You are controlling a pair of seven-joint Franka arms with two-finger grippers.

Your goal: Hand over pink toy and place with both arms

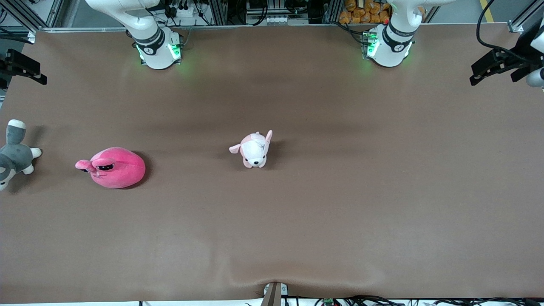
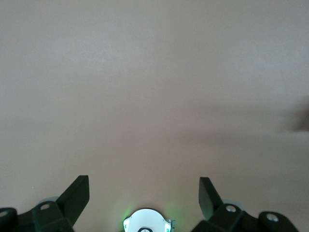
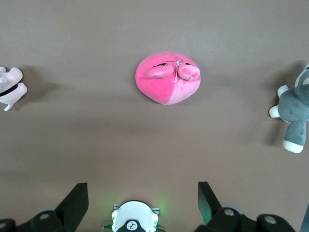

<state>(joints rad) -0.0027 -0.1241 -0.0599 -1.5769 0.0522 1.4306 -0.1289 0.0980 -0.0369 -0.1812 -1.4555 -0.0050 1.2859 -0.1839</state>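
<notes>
The pink toy (image 1: 114, 167) lay on the brown table (image 1: 340, 204) toward the right arm's end, untouched, its stalked, dark-lidded eyes turned toward that end of the table; in the right wrist view the pink toy (image 3: 167, 77) sat alone in the middle of the picture, well apart from the fingers. The right gripper (image 3: 143, 199) hung high over the table with its jaws spread wide and nothing between them; only the two black fingertips (image 3: 77, 195) showed, the rest of the hand cut off by the picture's edge. The left gripper (image 2: 144, 193) was likewise open and empty over bare table, with cloth, a blurred dark shadow at one edge and a white arm base at the bottom in its view. In the front view both black grippers could be made out at the side edges; the two white arm bases (image 1: 155, 46) showed along the top, and the arms above them ran out of the picture. A small puppy plush (image 1: 255, 149) stood near the middle of the table, beside the pink toy on the side toward the left arm's end and well apart from it. A grey-and-white husky plush (image 1: 15, 155) lay at the right arm's end, partly cut off by the picture's edge.
</notes>
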